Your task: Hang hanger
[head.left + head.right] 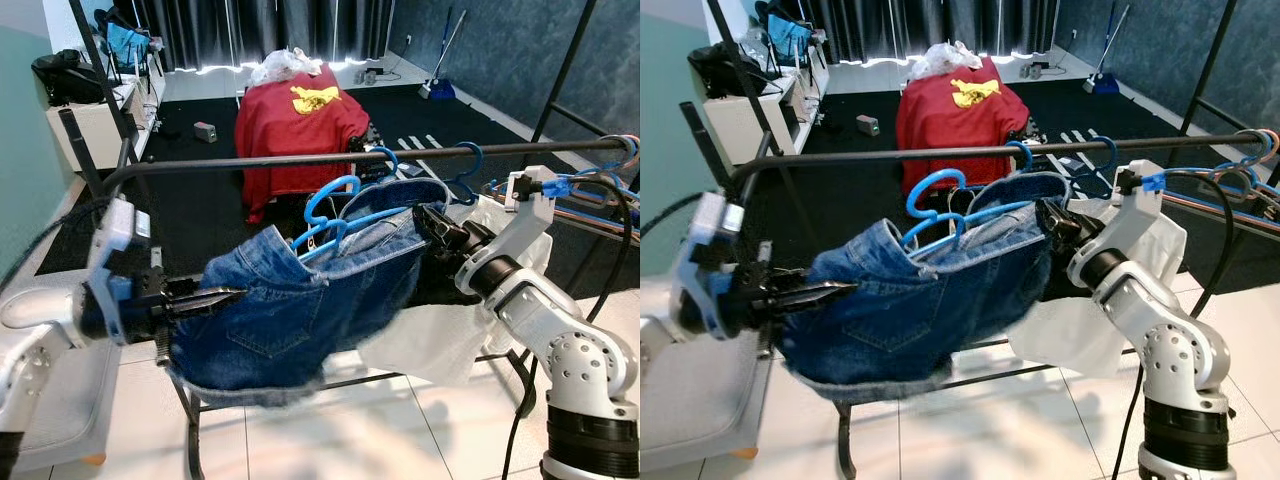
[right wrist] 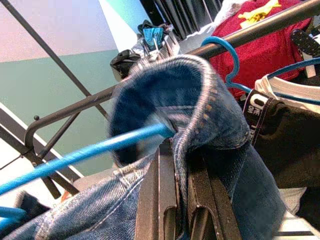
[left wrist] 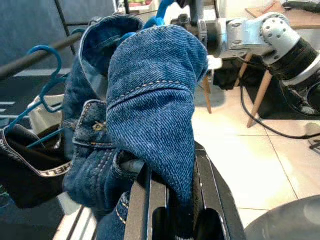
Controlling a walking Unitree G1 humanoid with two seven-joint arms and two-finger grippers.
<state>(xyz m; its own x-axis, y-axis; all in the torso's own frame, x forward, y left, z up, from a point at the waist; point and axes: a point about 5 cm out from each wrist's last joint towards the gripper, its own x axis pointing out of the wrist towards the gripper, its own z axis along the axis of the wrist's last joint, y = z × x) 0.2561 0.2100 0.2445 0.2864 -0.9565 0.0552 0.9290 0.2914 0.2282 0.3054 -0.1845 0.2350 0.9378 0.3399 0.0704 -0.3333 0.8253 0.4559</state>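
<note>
A pair of blue denim jeans (image 1: 300, 300) hangs stretched between my two grippers, just in front of and below the black rail (image 1: 330, 158) of a clothes rack. A light blue hanger (image 1: 335, 215) sits in the jeans' waistband, its hook free below the rail. My left gripper (image 1: 222, 297) is shut on the left edge of the denim (image 3: 160, 150). My right gripper (image 1: 432, 222) is shut on the waistband's right end (image 2: 200, 125), beside the hanger's blue arm (image 2: 90, 152).
Other blue hangers (image 1: 470, 160) with a white garment (image 1: 440, 345) and a dark one hang on the rail to the right. A chair draped in red cloth (image 1: 300, 130) stands behind the rack on dark carpet. A white shelf unit (image 1: 100, 120) is at far left.
</note>
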